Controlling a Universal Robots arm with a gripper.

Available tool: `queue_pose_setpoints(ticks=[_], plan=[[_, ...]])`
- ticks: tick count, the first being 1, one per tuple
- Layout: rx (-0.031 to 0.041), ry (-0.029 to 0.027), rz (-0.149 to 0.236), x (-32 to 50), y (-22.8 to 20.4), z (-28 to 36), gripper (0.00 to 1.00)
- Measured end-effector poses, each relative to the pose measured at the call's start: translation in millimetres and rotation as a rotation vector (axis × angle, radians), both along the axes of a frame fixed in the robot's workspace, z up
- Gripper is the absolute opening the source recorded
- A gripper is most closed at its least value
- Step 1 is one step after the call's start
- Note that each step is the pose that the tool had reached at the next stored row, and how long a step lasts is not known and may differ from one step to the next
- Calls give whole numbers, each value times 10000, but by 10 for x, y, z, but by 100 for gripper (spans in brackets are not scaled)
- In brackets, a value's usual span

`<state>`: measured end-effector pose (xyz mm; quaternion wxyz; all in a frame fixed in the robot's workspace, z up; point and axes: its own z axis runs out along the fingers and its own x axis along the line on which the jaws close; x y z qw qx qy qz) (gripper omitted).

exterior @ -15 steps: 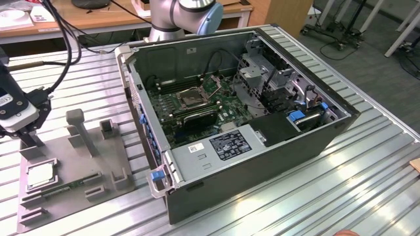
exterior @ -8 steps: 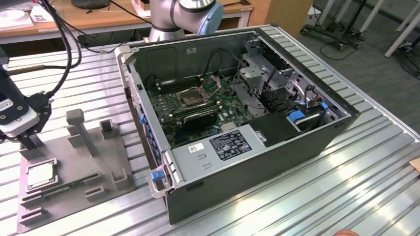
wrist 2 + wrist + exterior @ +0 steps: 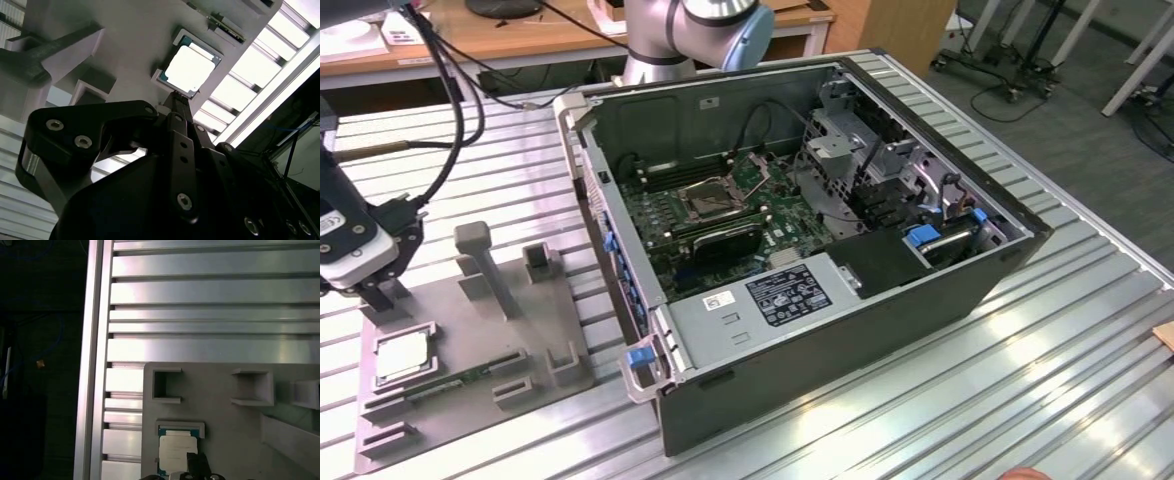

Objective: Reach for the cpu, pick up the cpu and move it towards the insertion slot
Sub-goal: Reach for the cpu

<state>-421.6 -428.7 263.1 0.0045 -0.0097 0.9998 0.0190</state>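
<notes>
Grey fixture plate (image 3: 454, 340): square, silver-topped cpu (image 3: 403, 357).

- The cpu (image 3: 403, 357) lies uncovered from above in its fixture plate (image 3: 460, 418) nest; the gripper (image 3: 378, 302) hangs just at its 12 o'clock in the exterior view.
- Tall fixture posts (image 3: 476, 262) stand at the cpu's 1 o'clock, between it and the computer case (image 3: 961, 300).
- The computer case is open on top; the insertion slot (image 3: 711, 198) lies bare, with cables (image 3: 758, 128) and a drive cage (image 3: 841, 138) at its 1 to 3 o'clock.
</notes>
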Motion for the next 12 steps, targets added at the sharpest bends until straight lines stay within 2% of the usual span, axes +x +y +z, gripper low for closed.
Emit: queue_pose_setpoints(ticks=[7,12], plan=[[0,2,0,-78,-18,-30,10],[-1,1,-1,-101,-40,-102,10]])
